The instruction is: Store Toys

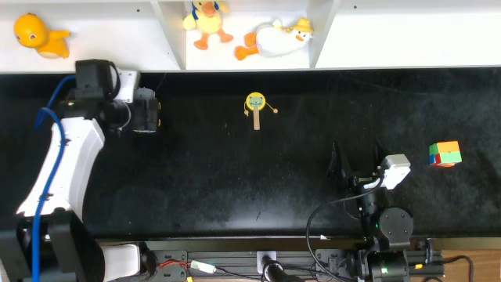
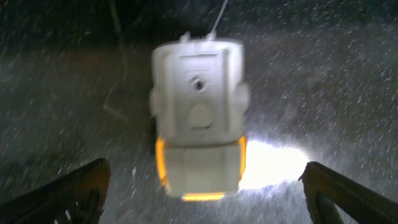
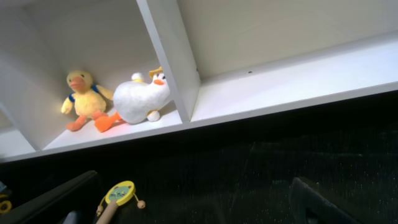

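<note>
Hovering spread wide above the white and yellow toy (image 2: 199, 118) on the black counter (image 2: 336, 74) near the shelf (image 1: 117, 43), the left pincer (image 2: 205, 186) looked to be at the pick-up step, needing next to lower, close on the toy and lift it into 1 bay.

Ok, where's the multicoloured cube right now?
In the top view the multicoloured cube sits on the black table near its right edge, right of the right gripper and apart from it.

Top overhead. Left wrist close, facing mat (image 2: 342, 74). Right wrist, top share shelf (image 3: 280, 87).
</note>
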